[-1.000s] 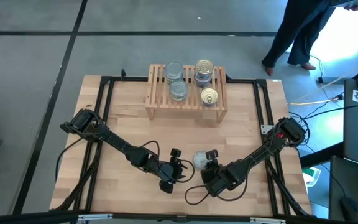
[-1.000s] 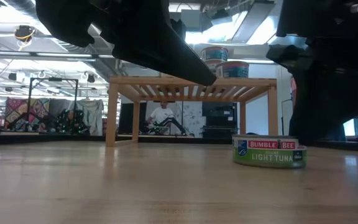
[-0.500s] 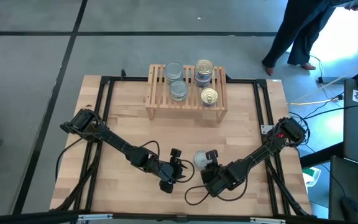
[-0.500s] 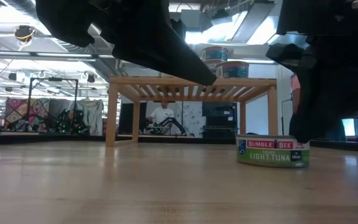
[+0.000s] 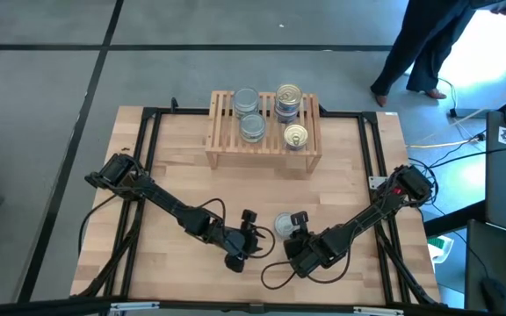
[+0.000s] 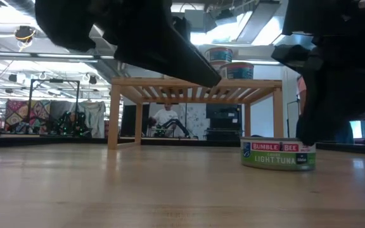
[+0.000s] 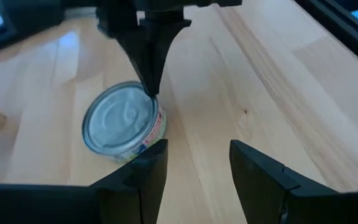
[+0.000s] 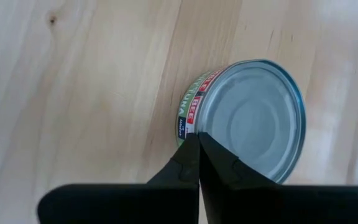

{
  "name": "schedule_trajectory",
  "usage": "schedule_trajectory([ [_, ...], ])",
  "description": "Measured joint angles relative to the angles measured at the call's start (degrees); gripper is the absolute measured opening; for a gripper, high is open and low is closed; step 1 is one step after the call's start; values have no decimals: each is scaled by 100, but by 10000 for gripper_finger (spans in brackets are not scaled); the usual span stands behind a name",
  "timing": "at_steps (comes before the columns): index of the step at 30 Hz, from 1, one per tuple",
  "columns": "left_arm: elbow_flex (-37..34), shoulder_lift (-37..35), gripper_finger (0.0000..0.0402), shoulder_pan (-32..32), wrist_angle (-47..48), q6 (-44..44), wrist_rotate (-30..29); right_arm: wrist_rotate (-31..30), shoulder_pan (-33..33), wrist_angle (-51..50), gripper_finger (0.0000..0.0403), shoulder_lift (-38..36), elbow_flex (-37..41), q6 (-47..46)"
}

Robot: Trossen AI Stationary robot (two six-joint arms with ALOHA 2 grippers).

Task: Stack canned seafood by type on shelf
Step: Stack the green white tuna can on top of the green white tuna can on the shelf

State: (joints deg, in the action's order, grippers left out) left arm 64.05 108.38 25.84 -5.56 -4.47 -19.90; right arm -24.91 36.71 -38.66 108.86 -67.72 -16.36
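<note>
Silver-topped round tuna tin [image 5: 282, 226] sat near mid-table, well apart from light-wood slatted shelf [image 5: 222, 151]. My right gripper [image 5: 297, 223] pinched empty against tin's rim. Left gripper [image 5: 251, 230] waited beside, part-open. Next I judged: reopen, straddle tin.

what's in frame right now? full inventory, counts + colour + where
shelf: one, light wood, slatted top, far middle of table.
silver tins on shelf: two tops show, dull grey, left half of shelf; may be stacks, count under them unclear.
gold tins on shelf: two tops show, shiny gold with pull tabs, right half; the far one sits on a stack.
tuna tin: one, silver top, green and red label, on table near middle.
table: one, light wood, black frame.
person: one, dark clothes, on floor beyond table's right corner.
left gripper: open, just left of tuna tin.
right gripper: shut, fingertips at tuna tin's rim.
</note>
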Motion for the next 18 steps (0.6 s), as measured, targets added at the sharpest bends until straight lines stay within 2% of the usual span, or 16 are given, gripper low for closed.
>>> schedule_trajectory([
  [10,-2,405,169,4,-454,-1250,-11,74,-2,579,1,2,-2,-4],
  [18,-4,576,169,-7,-452,-1414,-44,367,-2,629,0,29,-248,-2],
])
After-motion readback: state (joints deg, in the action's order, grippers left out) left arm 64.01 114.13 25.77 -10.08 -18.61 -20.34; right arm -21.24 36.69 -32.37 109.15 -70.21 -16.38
